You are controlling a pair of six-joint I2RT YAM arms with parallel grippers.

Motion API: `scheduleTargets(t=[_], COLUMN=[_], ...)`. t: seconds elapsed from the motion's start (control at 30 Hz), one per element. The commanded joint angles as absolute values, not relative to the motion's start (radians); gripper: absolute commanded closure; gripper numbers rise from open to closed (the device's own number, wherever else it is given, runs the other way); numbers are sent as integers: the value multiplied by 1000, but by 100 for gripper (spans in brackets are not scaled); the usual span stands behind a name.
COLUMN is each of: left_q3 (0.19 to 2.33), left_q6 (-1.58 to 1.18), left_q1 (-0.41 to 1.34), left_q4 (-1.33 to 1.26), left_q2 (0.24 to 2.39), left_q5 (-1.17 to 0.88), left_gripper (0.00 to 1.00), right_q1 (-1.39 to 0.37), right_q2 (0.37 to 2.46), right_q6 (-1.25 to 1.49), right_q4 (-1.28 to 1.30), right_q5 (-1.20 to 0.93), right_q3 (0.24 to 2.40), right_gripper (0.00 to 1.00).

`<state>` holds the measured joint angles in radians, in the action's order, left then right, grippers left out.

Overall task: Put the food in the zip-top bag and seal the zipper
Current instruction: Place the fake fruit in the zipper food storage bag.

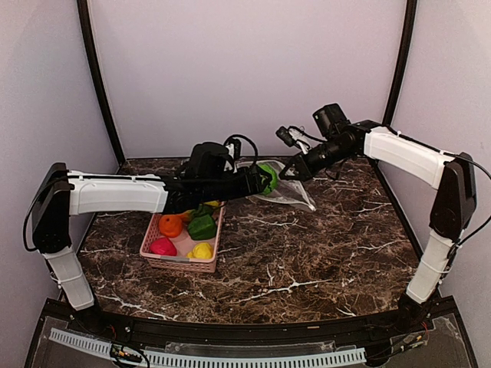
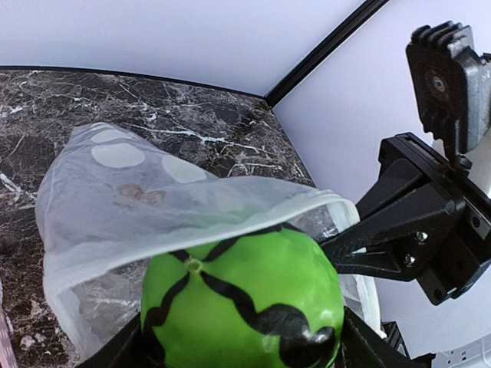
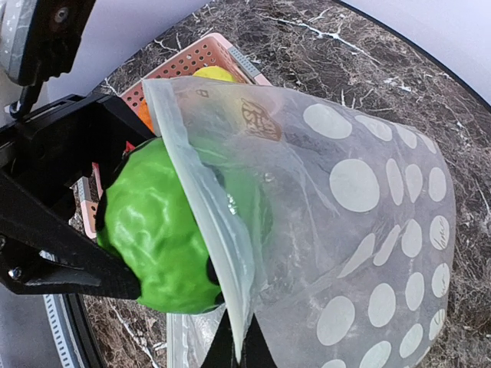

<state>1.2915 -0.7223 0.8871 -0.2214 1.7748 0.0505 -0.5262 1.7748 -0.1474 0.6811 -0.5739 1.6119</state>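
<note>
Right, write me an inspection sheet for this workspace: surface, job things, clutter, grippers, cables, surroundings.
Surface: dark white-veined marble tabletop.
Job's things: clear polka-dot plastic zip-top bag, mouth open; glossy green toy fruit partly inside; orange toy, magenta toy, yellow toy, dark green toy in pink slotted plastic basket.
Clutter: nothing seen.
Grippers: left gripper grips green fruit; right gripper pinches bag rim.
Cables: black cable loops above left wrist.
Surroundings: pale walls, black frame posts.

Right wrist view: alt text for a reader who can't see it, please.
The left pincer holds a green toy vegetable partly inside the mouth of the clear polka-dot bag, whose rim the right pincer pinches. A pink basket sits behind on the marble table.
</note>
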Motion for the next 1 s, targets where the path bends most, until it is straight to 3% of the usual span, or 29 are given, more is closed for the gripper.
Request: scheduleTargets(t=[0.0, 0.37, 0.43, 0.53, 0.6, 0.83, 0.97], left_q3=[1296, 1420, 1423, 1422, 1415, 1384, 1382], left_q6=[-748, -845, -849, -850, -845, -792, -777], left_q1=[879, 861, 862, 862, 862, 862, 862], left_q4=[-179, -168, -183, -195, -202, -239, -230], left_q2=[1786, 1883, 1884, 1876, 1862, 1796, 1778], left_q5=[86, 29, 15, 3, 3, -29, -22], left_gripper=[82, 85, 78, 54, 43, 22, 15], right_q1=[-537, -575, -575, -574, -575, -573, -565], right_q2=[1751, 1706, 1706, 1706, 1705, 1711, 1717], right_q6=[-148, -204, -205, -200, -197, -192, -181], right_q4=[676, 693, 694, 696, 696, 698, 698], right_q5=[-617, -642, -641, -647, -645, -621, -632], right_q3=[1637, 1601, 1601, 1607, 1611, 1615, 1619], right_gripper=[100, 100, 100, 100, 100, 100, 100])
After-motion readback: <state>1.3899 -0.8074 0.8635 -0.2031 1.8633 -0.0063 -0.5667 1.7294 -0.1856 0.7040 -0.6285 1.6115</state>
